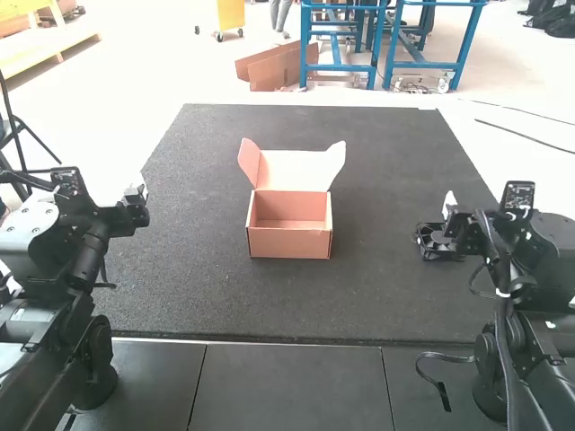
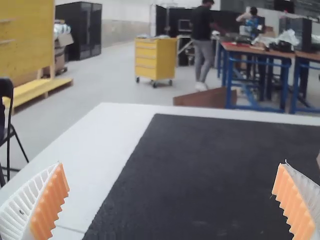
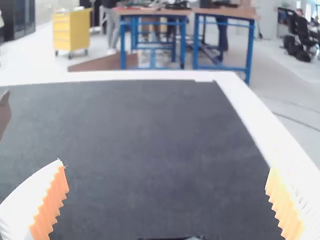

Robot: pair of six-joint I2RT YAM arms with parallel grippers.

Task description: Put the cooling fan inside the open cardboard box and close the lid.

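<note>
Over on the right side of the black mat (image 1: 198, 260), the fan (image 1: 435, 241) is sitting by itself, well apart from the box (image 1: 289, 235) and just beside the right gripper (image 3: 165, 170), so we're guessing that arm is the one lined up to grab it. Nothing is gripping it yet though: the right gripper's orange-padded fingers are spread wide with only bare mat showing between them. We're seeing a dark sliver at the near edge of the right wrist view that might be the top of the fan, but we honestly can't tell. The box is sitting in the middle of the mat with its opening facing up, and the lid (image 1: 296, 168) is standing up along the far side with its little side flaps (image 1: 248, 163) sticking out. We're thinking that's deliberate, since it's leaving the top open for a drop from above and keeping the lid out of the way on the side away from both arms. The left gripper (image 2: 170, 167) is hanging out over the left edge of the mat, fingers also spread wide and holding nothing, well apart from the box. We're figuring it's waiting for lid duty or to steady the box, because light cardboard like that is probably going to slide when something pushes on it.
</note>
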